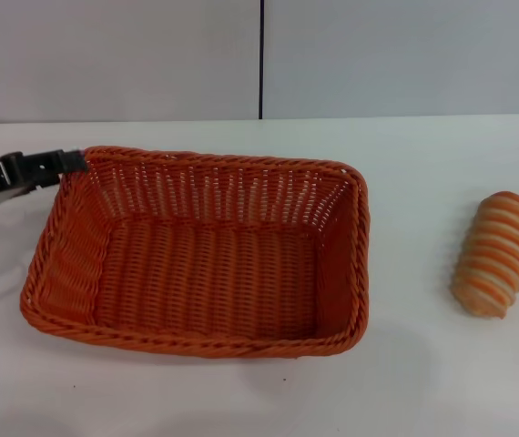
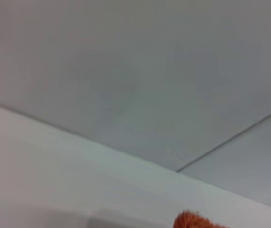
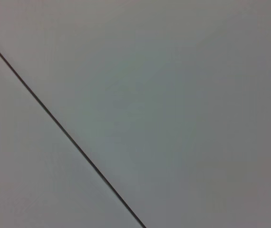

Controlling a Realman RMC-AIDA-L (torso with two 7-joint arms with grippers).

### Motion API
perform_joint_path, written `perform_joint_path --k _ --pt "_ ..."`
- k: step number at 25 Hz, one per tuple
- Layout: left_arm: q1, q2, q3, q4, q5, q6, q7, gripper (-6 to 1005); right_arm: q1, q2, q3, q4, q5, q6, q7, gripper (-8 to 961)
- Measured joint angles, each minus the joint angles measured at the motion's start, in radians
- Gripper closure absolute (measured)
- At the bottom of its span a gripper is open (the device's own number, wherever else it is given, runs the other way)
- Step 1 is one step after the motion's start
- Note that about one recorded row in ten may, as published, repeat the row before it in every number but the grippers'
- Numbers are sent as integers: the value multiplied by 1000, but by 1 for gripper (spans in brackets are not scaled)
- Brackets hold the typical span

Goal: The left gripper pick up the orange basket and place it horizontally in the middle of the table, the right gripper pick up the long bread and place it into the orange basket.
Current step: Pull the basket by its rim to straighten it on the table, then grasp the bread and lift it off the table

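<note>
Orange basket, set with its long axis across the middle of the surface, is met at its far left rim corner by the left gripper, whose jaws' opening cannot be told, while long bread lies well apart rightward.

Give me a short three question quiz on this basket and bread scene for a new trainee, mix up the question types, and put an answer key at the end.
1. True or false: the long bread already lies inside the orange basket.
2. Multiple choice: the left tool is (A) at the basket's far left corner, at the rim, (B) over the bread, (C) out of the head view.
3. Fill in: the bread lies on the table, on the basket's ____ side in the head view.

Key
1. False; the basket is empty and the bread lies apart from it.
2. A.
3. Right.
</note>
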Motion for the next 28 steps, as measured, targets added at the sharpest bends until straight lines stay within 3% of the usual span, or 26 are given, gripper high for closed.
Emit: perform_joint_path --k 5,7,11,12,13,14,16,17,18,21,22,24,26,27,28 --pt "-19 0 -73 -2 -45 18 105 424 -1 -2 0 -4 0 -13 28 232" --pt "-26 0 -143 -12 -124 30 215 425 0 -4 0 -7 0 -35 51 232" --pt "-27 0 -167 -23 -168 30 265 427 1 -7 0 -30 0 -82 88 231" --pt "-28 0 -189 -52 -241 30 338 427 1 -8 0 -49 0 -107 110 231" --pt "-28 0 -203 -145 -437 39 546 428 1 -8 0 -49 0 -107 110 231" --pt "-28 -2 -203 -192 -532 52 658 428 1 -10 -1 -59 0 -123 120 231" --pt "-29 -2 -202 -204 -550 55 686 429 0 -18 -5 -84 -7 -165 158 231" --pt "-37 -4 -197 -293 -671 101 865 430 -2 -34 -21 -115 -28 -211 213 231" --pt "-41 -4 -196 -319 -702 121 921 430 -2 -34 -21 -115 -28 -211 213 230" --pt "-63 -4 -198 -434 -807 212 1124 432 0 -74 -64 -176 -81 -287 312 230" --pt "-76 -5 -198 -517 -865 274 1250 432 11 -100 -94 -231 -127 -338 360 230" --pt "-85 -5 -197 -558 -889 310 1323 433 19 -111 -108 -265 -154 -363 384 230" --pt "-97 -5 -196 -614 -908 349 1407 434 42 -127 -128 -370 -243 -409 432 229" --pt "-112 -6 -198 -663 -911 367 1467 434 70 -137 -146 -473 -364 -449 478 229" --pt "-112 -6 -198 -663 -911 367 1467 434 70 -137 -146 -473 -364 -449 478 229"
